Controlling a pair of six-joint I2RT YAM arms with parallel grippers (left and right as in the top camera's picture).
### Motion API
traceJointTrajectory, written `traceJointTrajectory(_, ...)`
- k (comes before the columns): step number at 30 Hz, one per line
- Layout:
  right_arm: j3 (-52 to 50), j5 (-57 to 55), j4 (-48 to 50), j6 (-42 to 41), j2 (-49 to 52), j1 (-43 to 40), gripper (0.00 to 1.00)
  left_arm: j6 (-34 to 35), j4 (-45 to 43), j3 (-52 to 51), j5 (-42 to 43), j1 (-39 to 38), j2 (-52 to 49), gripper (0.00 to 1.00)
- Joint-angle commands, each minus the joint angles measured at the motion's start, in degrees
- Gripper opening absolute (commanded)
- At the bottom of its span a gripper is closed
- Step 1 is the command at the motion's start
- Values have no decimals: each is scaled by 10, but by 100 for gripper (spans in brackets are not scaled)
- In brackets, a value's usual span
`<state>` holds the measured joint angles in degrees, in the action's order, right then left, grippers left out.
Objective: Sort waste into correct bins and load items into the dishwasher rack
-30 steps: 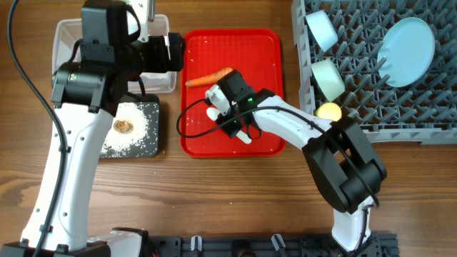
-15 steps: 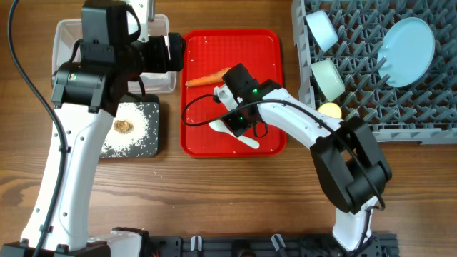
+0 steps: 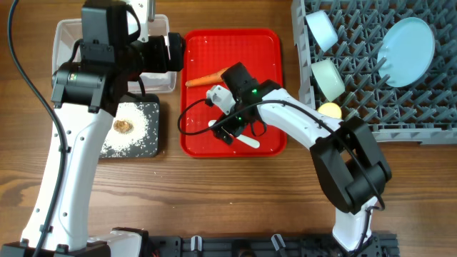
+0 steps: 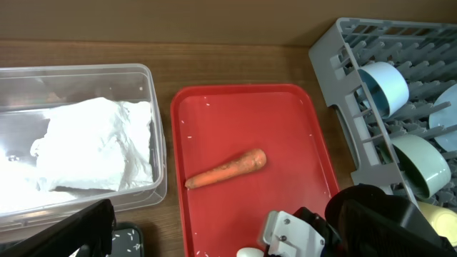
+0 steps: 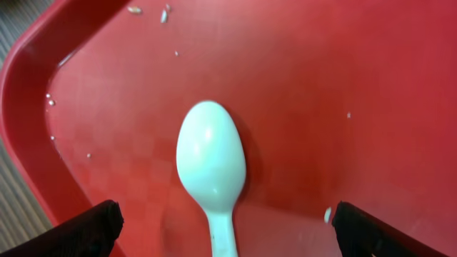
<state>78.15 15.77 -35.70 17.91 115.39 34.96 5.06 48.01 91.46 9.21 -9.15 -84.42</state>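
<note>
On the red tray (image 5: 400, 86), a glossy white spoon (image 5: 211, 160) lies between the wide-spread fingers (image 5: 86, 230) of the right gripper (image 5: 227, 220).

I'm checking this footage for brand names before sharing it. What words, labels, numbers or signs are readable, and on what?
No readable text in any view.
The red tray, clear tub, dishwasher rack, white spoon and carrot show no print.
Any marking on the arms' black housings is too small to make out.
</note>
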Motion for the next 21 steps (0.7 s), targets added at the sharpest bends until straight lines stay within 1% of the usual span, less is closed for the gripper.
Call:
traceJointTrajectory(1,13,22,5,30,39,5,86,3,-1,1,-1,3,-1,100)
traceJointTrajectory(3,13,23,5,31,43,5,77,3,-1,1,-1,3,-1,100)
traceJointTrajectory(4,13,23,9,31,43,5,74,3,-1,1,-1,3,-1,100)
traceJointTrajectory(7,10,25,22,34,44,5,73,3,-1,1,-1,3,-1,100)
traceJointTrajectory(9,9,49,28,47,47,5,70,3,-1,1,-1,3,-1,100)
traceJointTrajectory(11,9,53,34,46,54,5,69,3,-1,1,-1,3,-1,100)
traceJointTrajectory(15,9,49,43,44,94,5,68,3,-1,1,-1,3,-1,100)
traceJointTrajectory(18,9,10,35,25,129,5,64,3,-1,1,-1,3,-1,100)
traceJointTrajectory(21,9,-22,17,25,143,5,61,3,-1,1,-1,3,-1,100)
